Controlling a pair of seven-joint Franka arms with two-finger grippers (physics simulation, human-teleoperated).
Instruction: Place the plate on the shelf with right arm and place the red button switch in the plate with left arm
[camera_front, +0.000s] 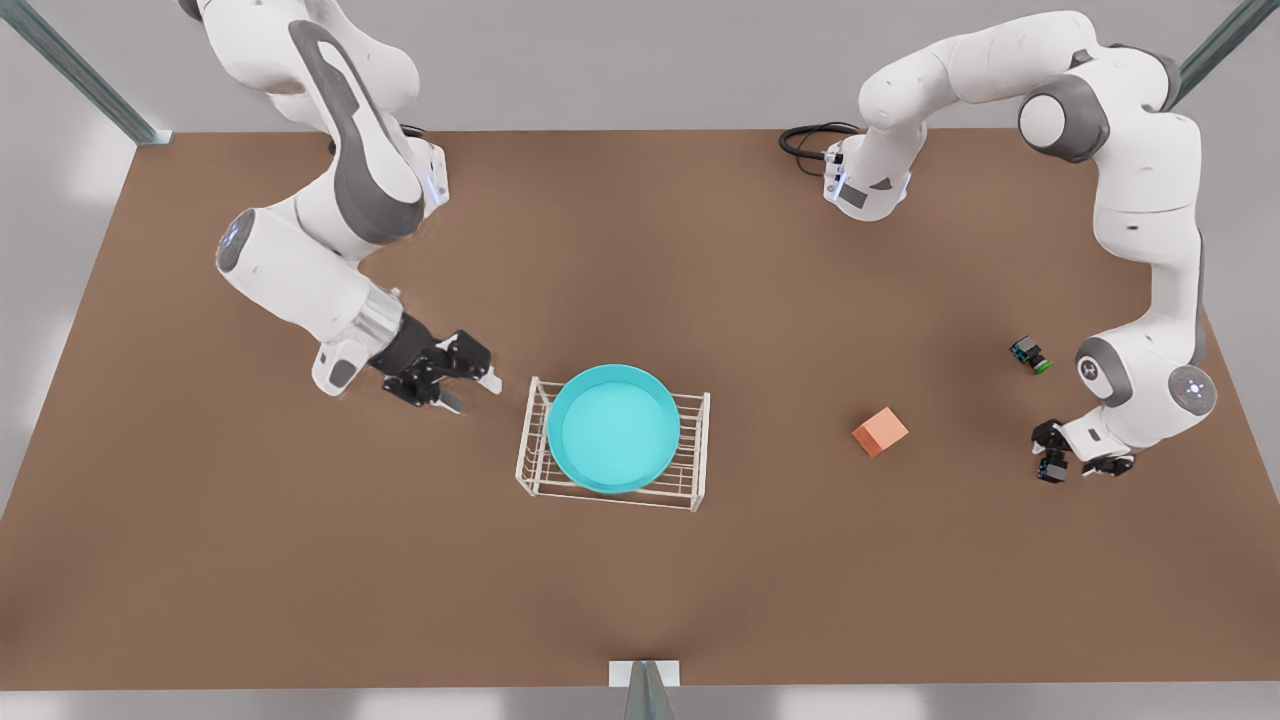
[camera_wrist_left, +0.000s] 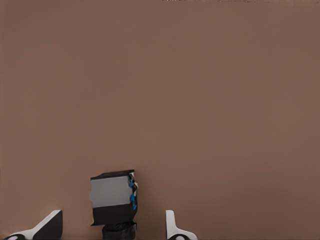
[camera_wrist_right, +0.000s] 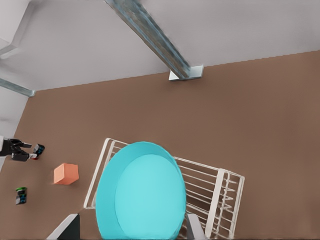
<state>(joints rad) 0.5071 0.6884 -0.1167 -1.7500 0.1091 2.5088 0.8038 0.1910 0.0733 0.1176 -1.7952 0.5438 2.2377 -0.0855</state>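
Observation:
The turquoise plate (camera_front: 613, 428) (camera_wrist_right: 141, 192) lies flat on top of the white wire shelf (camera_front: 695, 478) (camera_wrist_right: 220, 192) at the table's middle. My right gripper (camera_front: 455, 385) (camera_wrist_right: 132, 220) hovers at the front view's left of the shelf, open and holding nothing, clear of the plate's rim. At the front view's far right, the red button switch (camera_front: 1052, 467) (camera_wrist_left: 114, 199) shows as a small black-and-blue block on the table. My left gripper (camera_front: 1078, 455) (camera_wrist_left: 114, 215) is low over it, open, with a finger on either side and gaps to both.
A salmon-orange cube (camera_front: 880, 432) (camera_wrist_right: 66, 173) sits between the shelf and the left gripper. A tiny black device with a green part (camera_front: 1030, 355) (camera_wrist_right: 21, 195) lies farther back at the right. A black cable (camera_front: 805, 140) coils near one arm's base.

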